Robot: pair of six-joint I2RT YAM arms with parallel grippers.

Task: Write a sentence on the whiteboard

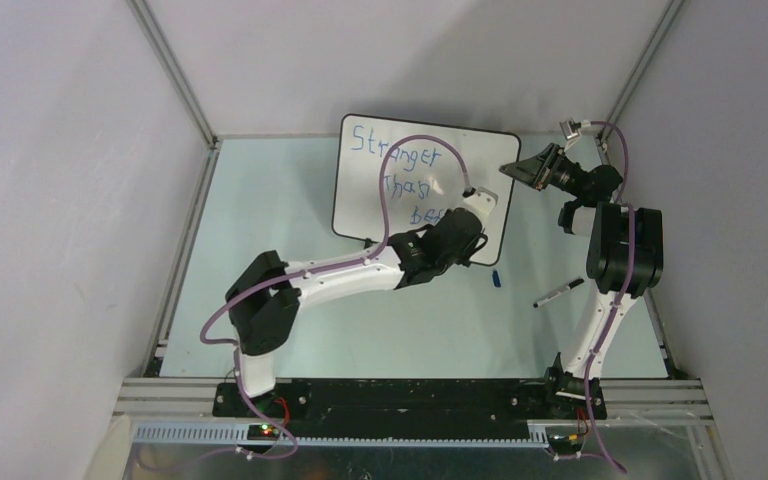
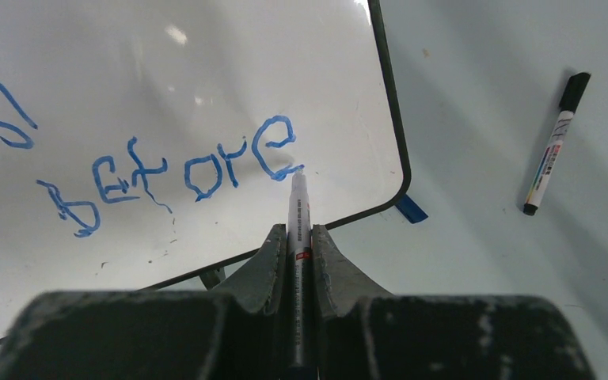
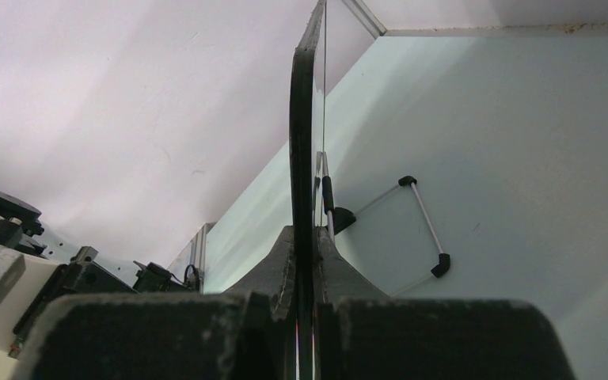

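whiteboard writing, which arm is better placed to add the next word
Left. The left gripper holds a marker, tip at the whiteboard beside "before"; the right gripper is clamped on the board's edge.

Soft even light, whiteboard (image 2: 166, 71) glare.

Pale walls (image 1: 60, 200) enclose a light-green tabletop (image 1: 270, 190).
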